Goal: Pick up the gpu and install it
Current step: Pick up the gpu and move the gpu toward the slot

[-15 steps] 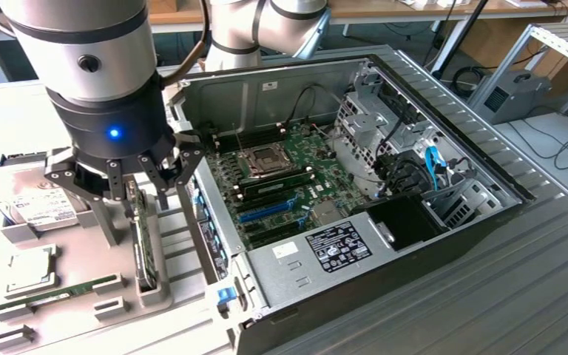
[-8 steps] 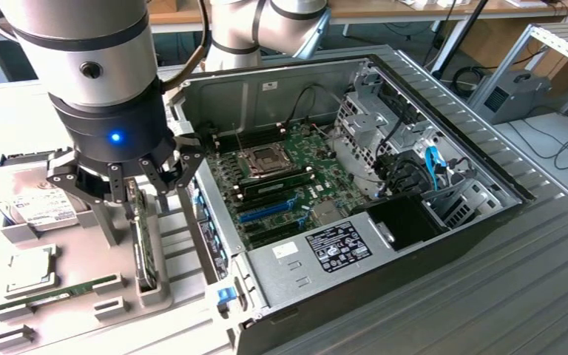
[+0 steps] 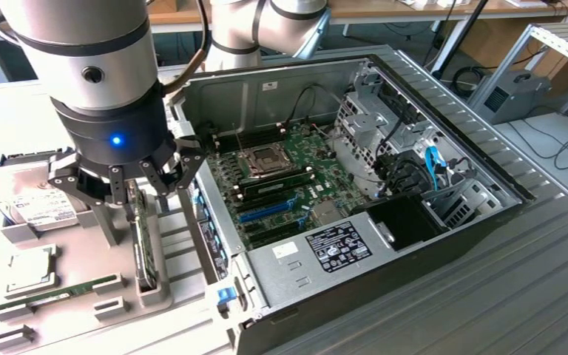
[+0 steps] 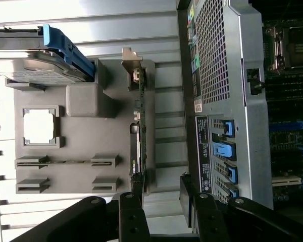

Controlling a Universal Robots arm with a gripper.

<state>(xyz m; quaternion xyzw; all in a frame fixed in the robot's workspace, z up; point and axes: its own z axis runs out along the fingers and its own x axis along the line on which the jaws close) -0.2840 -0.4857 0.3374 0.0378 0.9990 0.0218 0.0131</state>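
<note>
Open PC case [image 3: 491, 194] lies on its side at the exterior view's right, with the motherboard [image 3: 284, 174] exposed and its blue expansion slots [image 3: 264, 212] bare, so the gpu isn't installed yet. The robot arm [image 3: 92, 59] hangs over the grey parts holder [image 3: 72, 248] at the exterior view's left, just beside the case. The holder carries the hard drive [image 3: 27, 201], a CPU [image 3: 29, 270], a memory stick [image 3: 57, 297] and the gpu [image 3: 144, 251].

The gpu stands on edge in its holder groove. In the wrist view it is a thin strip [image 4: 139, 126], with the metal bracket at the end away from the gripper.

The gripper [image 3: 144, 201] sits right above the card's top edge with its jaws part open and nothing held. Step in hand: the pick, approach stage.

To do it well:
- Centre the card in the gap. In the wrist view the gripper [image 4: 161, 199] seems offset, with the card lining up nearer one finger [image 4: 135, 199]. That may just be camera angle.
- Keep the fingers parallel to the card faces and come straight down, so a tip doesn't land on the edge.
- Close on the board and cooler body, clear of the bracket and the gold edge contacts.
- Watch the case wall, which is close to the outer finger.
- Lift vertically, or the card likely jams in the groove.
</note>
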